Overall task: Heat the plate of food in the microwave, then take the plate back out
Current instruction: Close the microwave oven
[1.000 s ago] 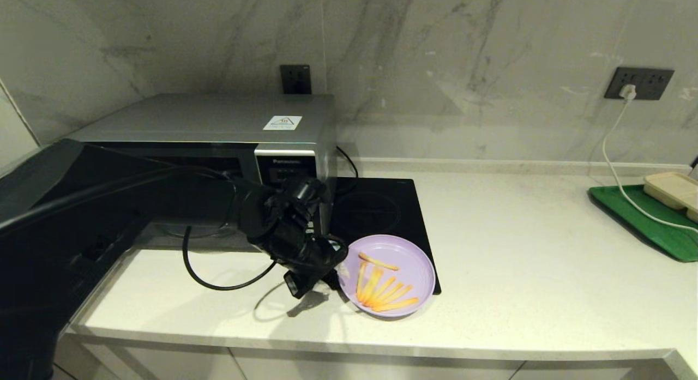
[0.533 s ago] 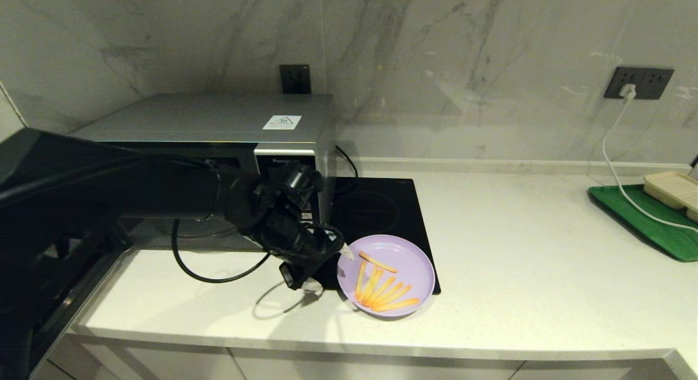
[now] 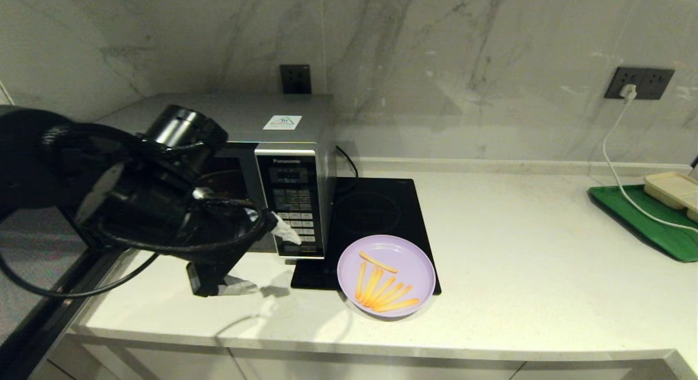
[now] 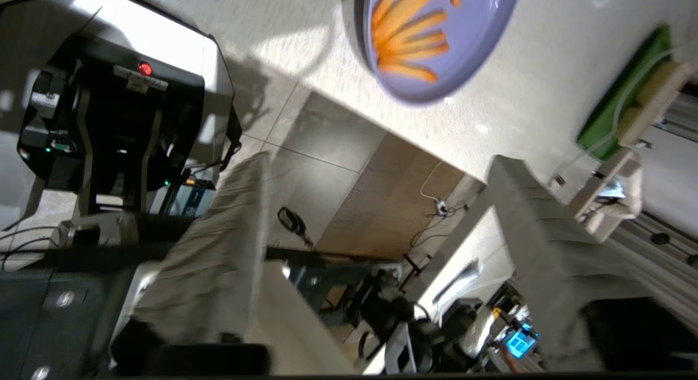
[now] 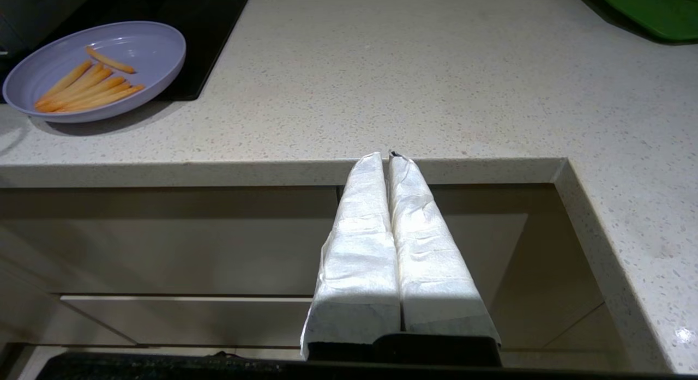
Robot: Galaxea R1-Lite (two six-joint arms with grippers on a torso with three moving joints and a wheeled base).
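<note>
The microwave (image 3: pixel 262 167) reads "Panasonic" above its black keypad (image 3: pixel 294 213).

right gripper (image 5: pixel 388 154) fingers pressed together in front of counter edge (image 5: pixel 272 170), plate of food (image 5: pixel 95 69) beyond

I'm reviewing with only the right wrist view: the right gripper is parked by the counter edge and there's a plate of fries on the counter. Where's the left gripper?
Observer: The left gripper hangs open and empty in front of the microwave, clear of the plate of fries.
Operator: Is the microwave door open?
Observer: Yes, it is swung out to the robot's left.
Operator: What's on the green tray?
Observer: A beige container sits on the green tray.
</note>
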